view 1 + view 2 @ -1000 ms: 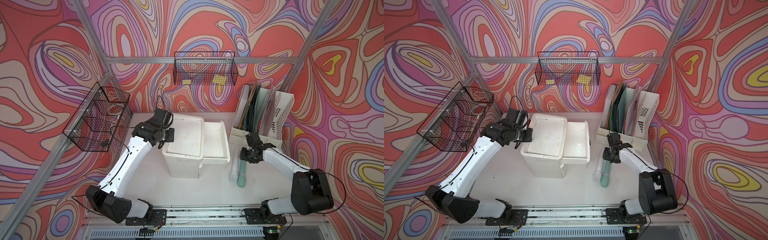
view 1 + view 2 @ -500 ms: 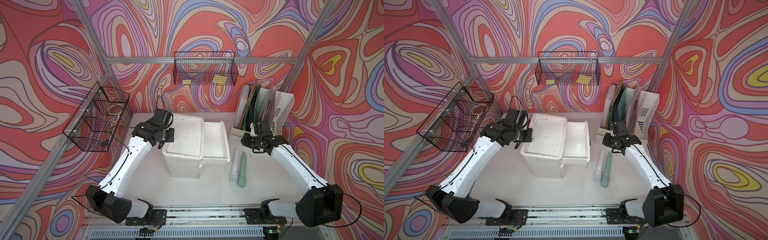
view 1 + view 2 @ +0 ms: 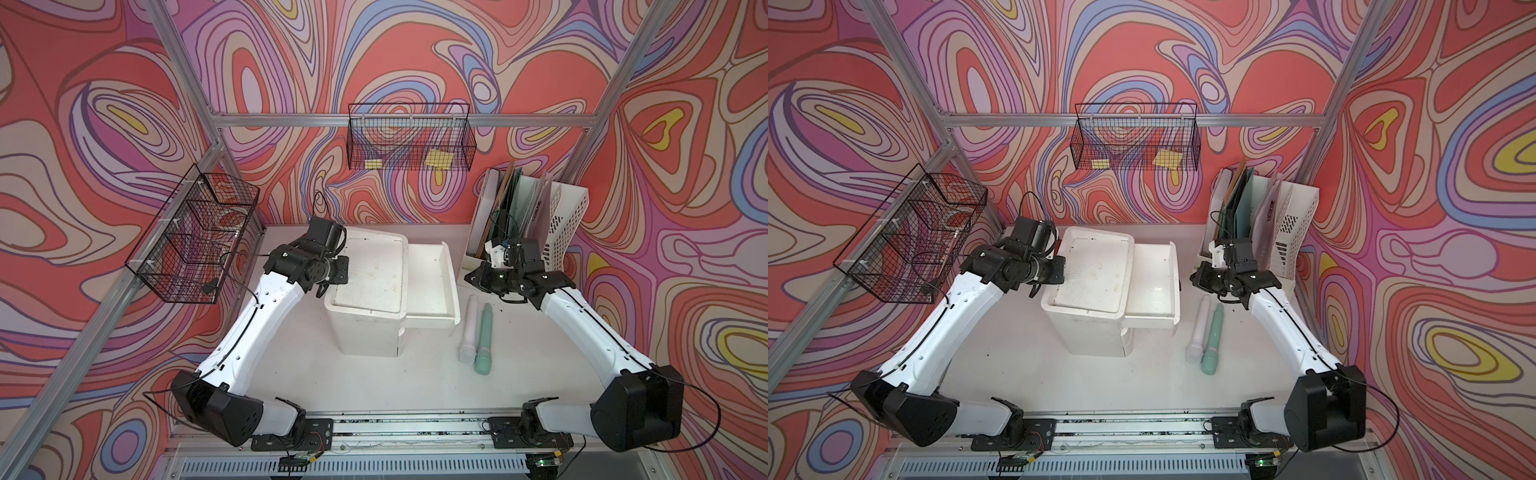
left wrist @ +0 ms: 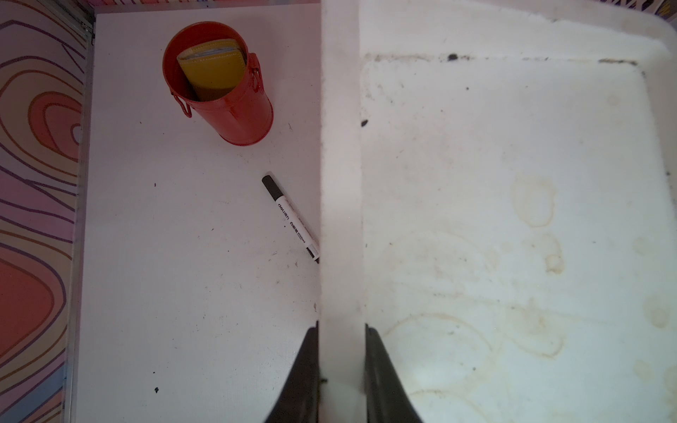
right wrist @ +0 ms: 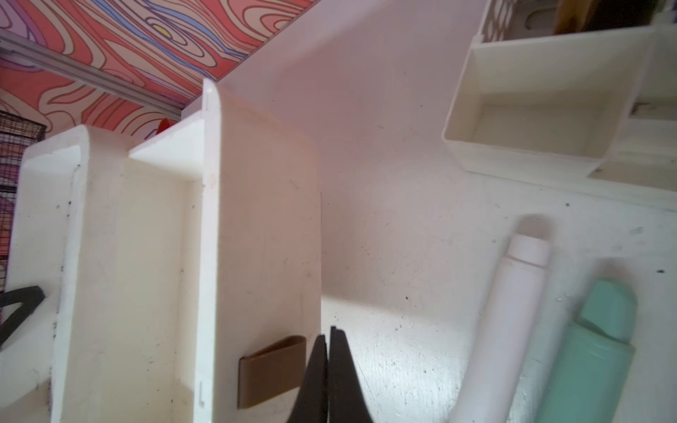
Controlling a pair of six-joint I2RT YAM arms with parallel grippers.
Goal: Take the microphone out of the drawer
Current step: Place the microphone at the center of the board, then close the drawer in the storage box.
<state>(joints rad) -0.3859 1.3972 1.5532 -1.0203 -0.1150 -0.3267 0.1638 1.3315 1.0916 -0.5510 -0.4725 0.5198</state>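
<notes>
Only the handle ends of the pale microphone [image 5: 509,322] and mint-green microphone [image 5: 593,366] show in the right wrist view; their heads are cut off. In both top views they lie side by side on the desk [image 3: 415,382], just beside the open drawer [image 3: 428,282]. The right gripper [image 5: 328,333] hovers clenched, holding nothing, near the drawer's front; the left gripper [image 4: 341,329] clamps the rim of the drawer unit [image 4: 340,183].

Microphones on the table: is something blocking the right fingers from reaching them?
No, nothing visible does. The pink microphone and green microphone lie side by side on bare table, already outside the open drawer. The shut right fingers are near the drawer's front, with only open table between.
</notes>
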